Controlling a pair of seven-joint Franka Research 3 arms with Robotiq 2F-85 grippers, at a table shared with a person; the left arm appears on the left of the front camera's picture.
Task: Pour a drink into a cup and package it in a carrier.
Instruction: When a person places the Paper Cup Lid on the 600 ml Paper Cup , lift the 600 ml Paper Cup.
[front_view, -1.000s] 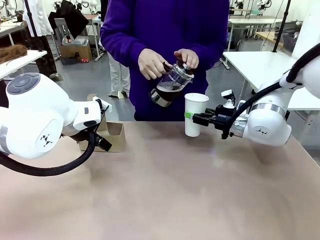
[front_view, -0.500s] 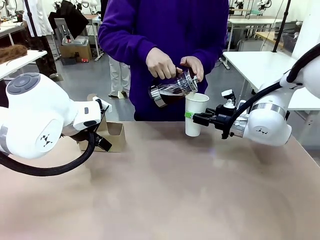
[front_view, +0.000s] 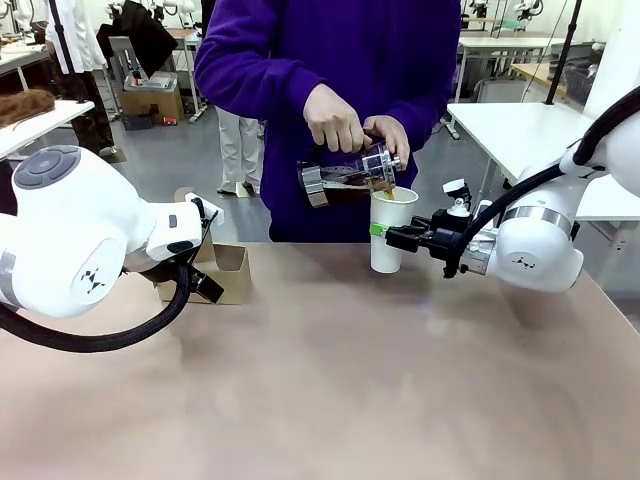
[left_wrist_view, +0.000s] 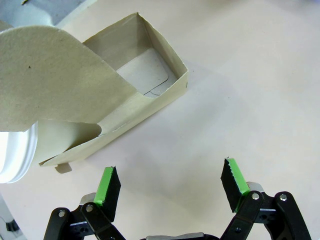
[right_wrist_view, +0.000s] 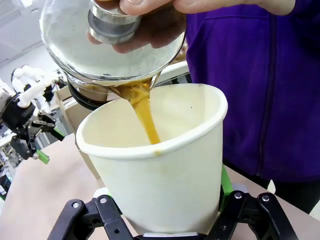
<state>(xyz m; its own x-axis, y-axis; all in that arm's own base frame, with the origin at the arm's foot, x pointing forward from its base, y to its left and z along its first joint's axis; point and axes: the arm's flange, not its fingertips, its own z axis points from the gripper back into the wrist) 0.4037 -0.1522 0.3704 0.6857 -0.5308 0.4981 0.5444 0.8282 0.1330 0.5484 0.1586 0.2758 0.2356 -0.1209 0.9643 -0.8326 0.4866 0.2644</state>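
Jaws of the right gripper (front_view: 384, 234) are clamped on the white cup (front_view: 392, 212), which stands on the table (front_view: 330, 380) at its far side in front of the person, a green pad on either side of its wall. One of the person's hands (front_view: 335, 118) tips the glass jug (front_view: 345, 176) over the cup's rim while the other hand (front_view: 389, 136) rests on the jug's metal lid, and a thin brown stream of the drink (right_wrist_view: 143, 113) runs into the cup. Over at the left gripper (left_wrist_view: 170, 172) the jaws stand wide apart above bare table just beside the brown carrier (left_wrist_view: 102, 102), touching nothing.
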